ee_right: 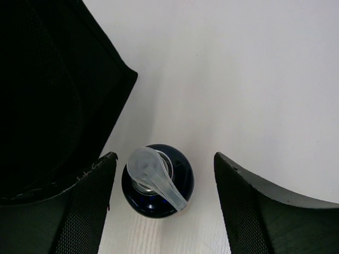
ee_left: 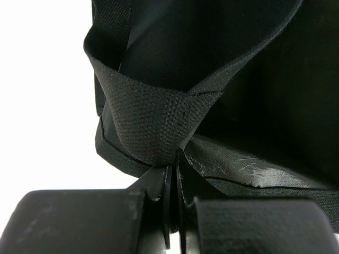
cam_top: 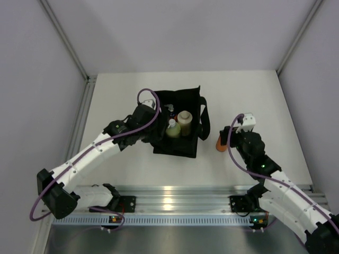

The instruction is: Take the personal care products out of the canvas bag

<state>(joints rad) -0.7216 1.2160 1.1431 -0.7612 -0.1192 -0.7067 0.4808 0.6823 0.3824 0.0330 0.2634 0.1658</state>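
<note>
The black canvas bag point(cam_top: 177, 138) stands open at mid-table. Upright inside it are a beige cylinder bottle point(cam_top: 185, 122) and a yellow-green bottle point(cam_top: 172, 130). My left gripper point(cam_top: 154, 113) is shut on the bag's left rim; up close its jaws point(ee_left: 174, 170) pinch black fabric just under a strap point(ee_left: 153, 119). An orange bottle point(cam_top: 221, 143) stands on the table right of the bag. My right gripper point(cam_top: 226, 138) is over it, open. From above, its dark cap with a clear pump point(ee_right: 157, 179) sits between the fingers point(ee_right: 85, 206), close to the left one and apart from the right.
The bag's wall point(ee_right: 47, 95) is close on the left of the right gripper. White table point(cam_top: 254, 100) stretches to the right and behind. A metal rail point(cam_top: 175, 196) with the arm bases runs along the near edge. Grey walls close in both sides.
</note>
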